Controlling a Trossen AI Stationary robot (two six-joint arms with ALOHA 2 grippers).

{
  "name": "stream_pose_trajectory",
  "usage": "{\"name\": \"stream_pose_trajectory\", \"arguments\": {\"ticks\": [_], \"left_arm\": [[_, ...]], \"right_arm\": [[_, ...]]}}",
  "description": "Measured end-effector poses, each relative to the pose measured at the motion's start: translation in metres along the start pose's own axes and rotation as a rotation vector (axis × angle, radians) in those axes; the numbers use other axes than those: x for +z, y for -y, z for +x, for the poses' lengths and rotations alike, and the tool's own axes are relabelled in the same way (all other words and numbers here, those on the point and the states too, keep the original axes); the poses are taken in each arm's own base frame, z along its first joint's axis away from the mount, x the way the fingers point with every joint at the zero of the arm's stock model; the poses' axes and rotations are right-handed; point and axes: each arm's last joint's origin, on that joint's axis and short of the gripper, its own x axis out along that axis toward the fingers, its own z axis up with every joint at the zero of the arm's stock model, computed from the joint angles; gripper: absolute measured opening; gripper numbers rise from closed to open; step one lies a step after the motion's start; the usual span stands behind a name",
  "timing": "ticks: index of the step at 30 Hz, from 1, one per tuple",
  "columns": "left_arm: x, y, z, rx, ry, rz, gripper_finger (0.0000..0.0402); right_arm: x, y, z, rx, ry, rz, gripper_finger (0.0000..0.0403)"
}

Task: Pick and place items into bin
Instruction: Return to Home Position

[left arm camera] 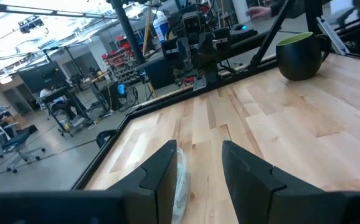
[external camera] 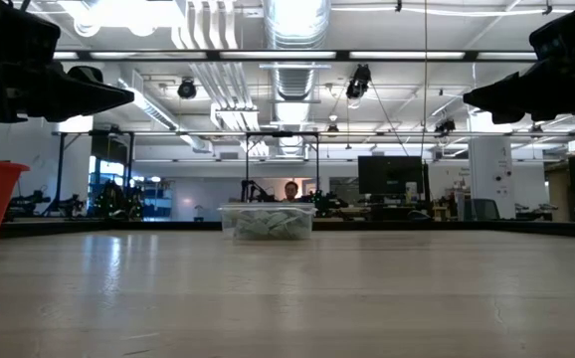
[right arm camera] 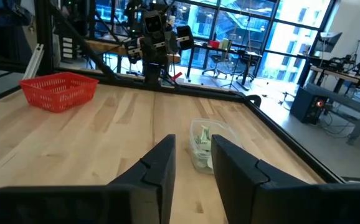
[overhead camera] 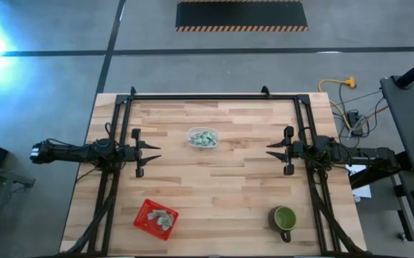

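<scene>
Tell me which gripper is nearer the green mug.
Right. The right gripper hangs on the green mug's side of the table; the left gripper is at the opposite side.

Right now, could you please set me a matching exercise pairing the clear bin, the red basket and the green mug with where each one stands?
Things:
1. clear bin
2. red basket
3. green mug

Places:
A. on the right arm's side
B. roughly midway between the left pincer and the right pincer, both open
C. on the left arm's side

Pairs: 1-B; 2-C; 3-A
</scene>
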Motion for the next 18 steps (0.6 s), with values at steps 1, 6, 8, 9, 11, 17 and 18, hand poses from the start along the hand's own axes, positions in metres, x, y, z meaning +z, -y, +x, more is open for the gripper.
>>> {"name": "stream_pose_trajectory", "arguments": {"ticks": [1, 6, 8, 9, 11, 17, 18], "left_arm": [[0.0, 0.0, 0.0, 0.0, 0.0, 0.0, 0.0111], [0.0001, -0.0001, 0.0, 0.0, 0.001, 0.0, 0.0111], [0.0, 0.0, 0.0, 0.0, 0.0, 0.0, 0.0111], [-0.0001, 0.0, 0.0, 0.0, 0.0, 0.0, 0.0111], [0.0, 0.0, 0.0, 0.0, 0.0, 0.0, 0.0111], [-0.0002, 0.0002, 0.0002, -0.002, -0.003, 0.001, 0.0111], [-0.0003, 0.0002, 0.0002, -0.001, -0.004, 0.001, 0.0111]], "right_arm": [[0.0, 0.0, 0.0, 0.0, 0.0, 0.0, 0.0094], [0.0, 0.0, 0.0, 0.0, 0.0, 0.0, 0.0088], [0.0, 0.0, 0.0, 0.0, 0.0, 0.0, 0.0085], [0.0, 0.0, 0.0, 0.0, 0.0, 0.0, 0.0084], [0.0, 0.0, 0.0, 0.0, 0.0, 0.0, 0.0082], [0.0, 0.0, 0.0, 0.0, 0.0, 0.0, 0.0085], [0.0, 0.0, 0.0, 0.0, 0.0, 0.0, 0.0086]]}}
